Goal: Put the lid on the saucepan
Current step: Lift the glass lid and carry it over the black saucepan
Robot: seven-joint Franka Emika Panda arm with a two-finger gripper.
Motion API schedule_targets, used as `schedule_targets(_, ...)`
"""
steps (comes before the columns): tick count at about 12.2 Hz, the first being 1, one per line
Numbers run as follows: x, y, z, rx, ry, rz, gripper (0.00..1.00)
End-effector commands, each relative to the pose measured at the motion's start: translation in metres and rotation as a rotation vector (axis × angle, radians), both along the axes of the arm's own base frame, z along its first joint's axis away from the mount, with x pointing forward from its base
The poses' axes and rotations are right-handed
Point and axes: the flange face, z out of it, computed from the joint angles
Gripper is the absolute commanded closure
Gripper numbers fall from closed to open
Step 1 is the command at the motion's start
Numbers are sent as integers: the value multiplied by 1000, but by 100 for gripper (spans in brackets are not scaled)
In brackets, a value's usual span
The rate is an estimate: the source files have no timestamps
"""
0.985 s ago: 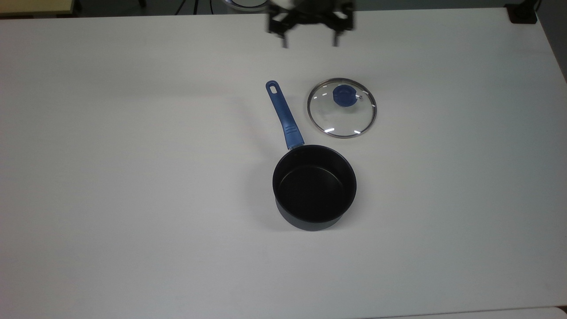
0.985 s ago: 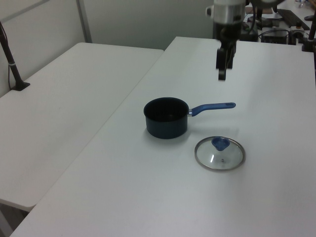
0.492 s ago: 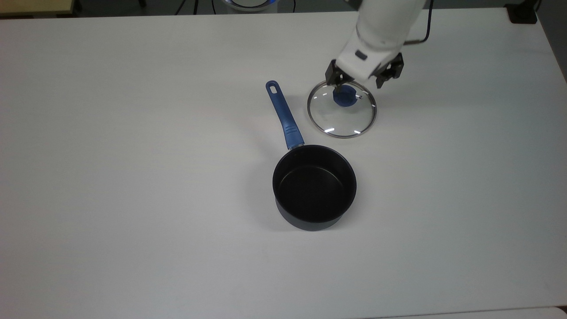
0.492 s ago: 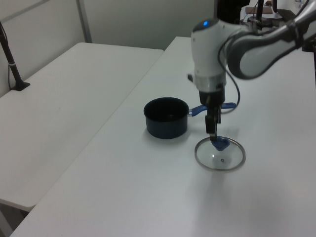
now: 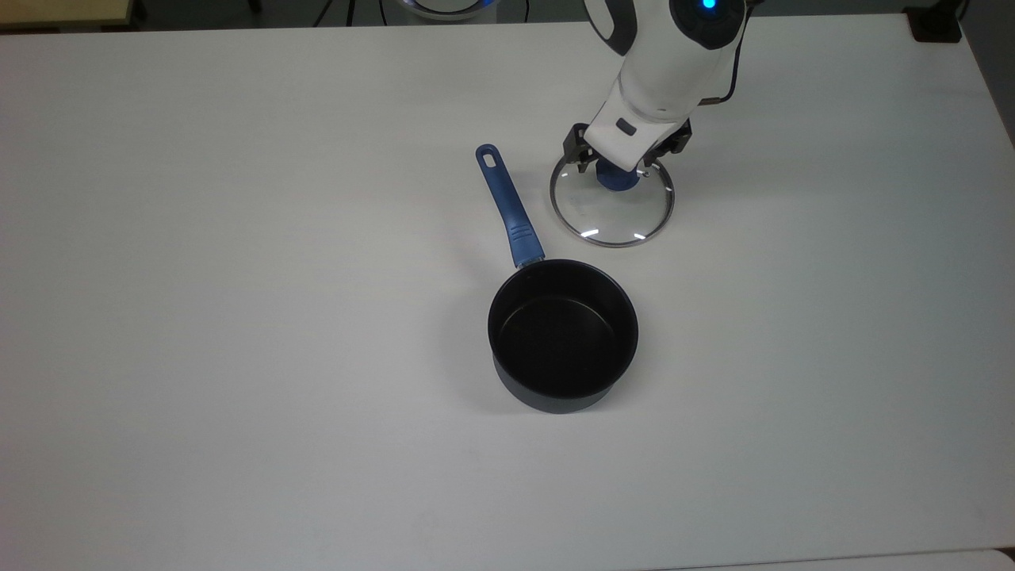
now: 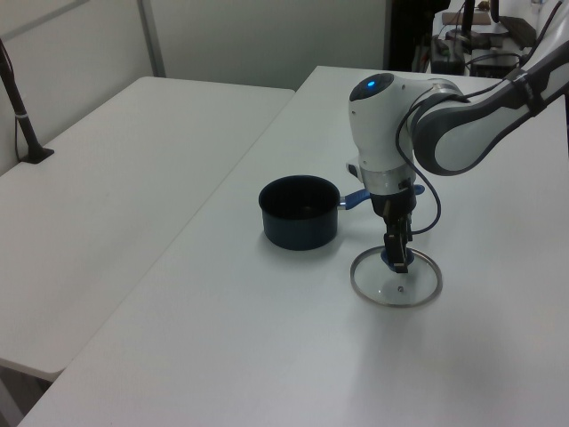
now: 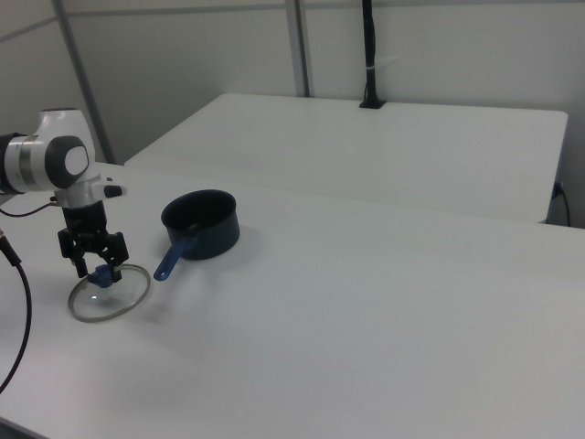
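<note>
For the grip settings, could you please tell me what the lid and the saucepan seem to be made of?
Lid: clear glass, since the table shows through, with a shiny metal rim and a blue, probably plastic knob. Saucepan: likely metal, matte black inside, with a blue, plastic-looking handle.

Arm enters from the left view's upper right, grey elbow section bent, running down into a white wrist housing with a blue light lit on top. In the top view the white wrist comes in from the upper edge and tilts toward the top view's lower left. A thin black cable loops beside the wrist in the left view.

Gripper points straight down — black fingers spread apart, one either side of the blue knob of the lid, fingertips at knob height. The pads do not touch the knob yet.
</note>
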Motion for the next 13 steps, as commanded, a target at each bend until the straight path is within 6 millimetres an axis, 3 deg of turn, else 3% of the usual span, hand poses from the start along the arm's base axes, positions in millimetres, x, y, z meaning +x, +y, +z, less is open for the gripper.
schedule_targets(1, 4, -2, -8, 9, -51, 18, 14)
schedule_targets(3, 5, 6, -13, 13, -62, 14, 19)
schedule_targets(5, 4, 11, -10, 15, -75, -3, 37)
schedule_targets(7, 7, 15, 5, 21, -85, -1, 50)
schedule_targets(8, 6, 11, 11, 17, -74, -1, 51)
schedule_targets(10, 13, 8, 40, 26, -78, -8, 54)
schedule_targets(13, 47, -4, 115, 100, -125, -78, 54)
